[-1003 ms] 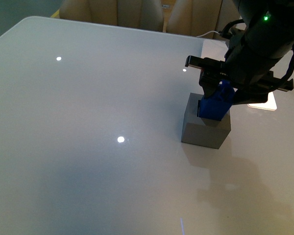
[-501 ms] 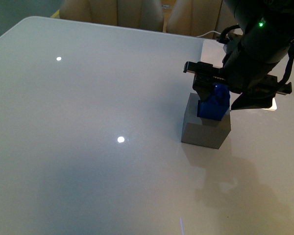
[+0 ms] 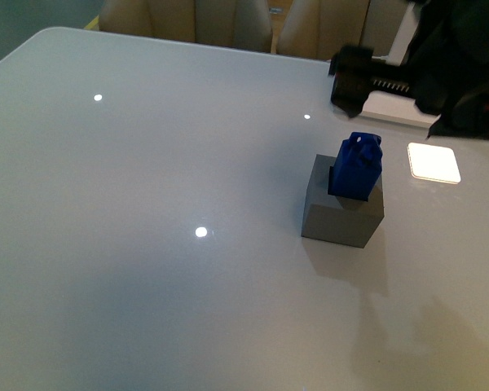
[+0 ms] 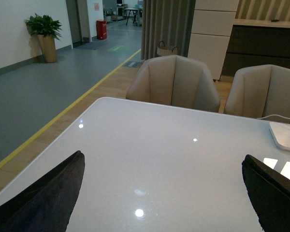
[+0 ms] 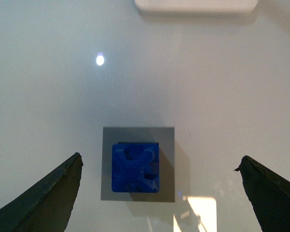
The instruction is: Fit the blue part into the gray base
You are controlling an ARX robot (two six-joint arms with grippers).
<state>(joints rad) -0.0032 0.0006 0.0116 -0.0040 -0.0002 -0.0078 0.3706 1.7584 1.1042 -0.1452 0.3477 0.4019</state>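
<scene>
Right jaws withdrawn | blue part (image 3: 357, 167) upright, seemingly in gray base (image 3: 342, 213)

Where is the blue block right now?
In the front view, the blue part sticks up from the top of the gray base, on the right side of the table, beside a bright white square.

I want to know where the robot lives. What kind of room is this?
Probably an office or meeting area: a big glossy white table, beige padded chairs pulled up to it, and a gray corridor floor with a yellow line and a potted green plant beyond.
</scene>
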